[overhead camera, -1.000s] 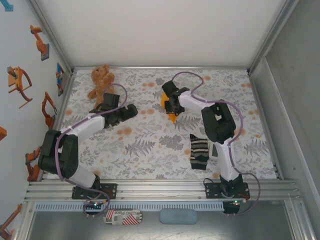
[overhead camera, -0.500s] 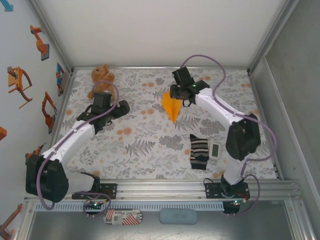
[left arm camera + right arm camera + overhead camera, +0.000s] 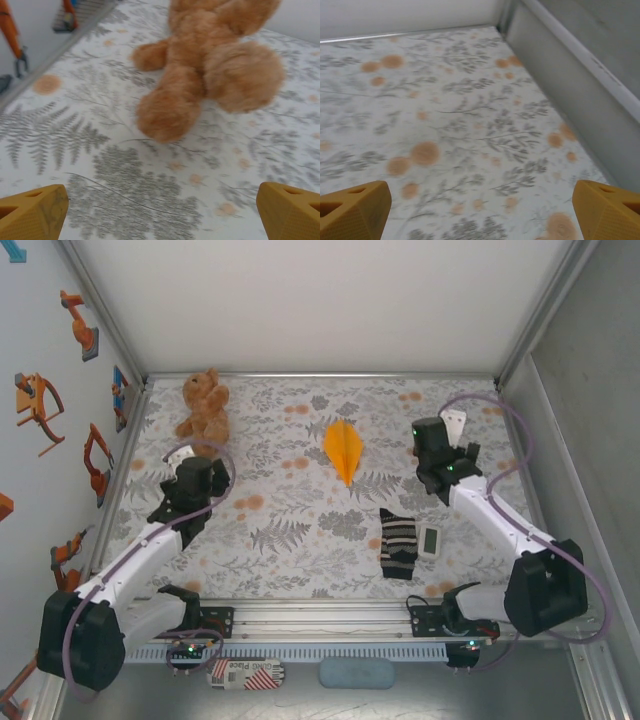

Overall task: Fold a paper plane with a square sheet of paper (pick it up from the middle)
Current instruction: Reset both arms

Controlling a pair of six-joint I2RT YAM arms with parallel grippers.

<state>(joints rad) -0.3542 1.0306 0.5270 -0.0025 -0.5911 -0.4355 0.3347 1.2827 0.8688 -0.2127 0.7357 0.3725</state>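
Note:
The square sheet of paper lies folded as the paper plane (image 3: 343,448), a narrow orange-yellow dart flat on the floral cloth at back centre, its point toward the near side. Nothing touches it. My right gripper (image 3: 440,440) is well to its right, near the back right corner, and in the right wrist view (image 3: 480,215) its jaws stand wide open over bare cloth. My left gripper (image 3: 203,468) is at the left, just in front of the teddy bear (image 3: 203,405). In the left wrist view (image 3: 160,215) it is open and empty, with the bear (image 3: 210,65) ahead of it.
A striped black-and-white sock (image 3: 398,543) and a small white device (image 3: 429,540) lie near the front right. The enclosure's right wall (image 3: 570,75) runs close beside my right gripper. The left wall (image 3: 60,390) carries orange figures.
My right gripper opened, left the plane on the cloth and swung away to the right. My left arm rose and moved to the left.

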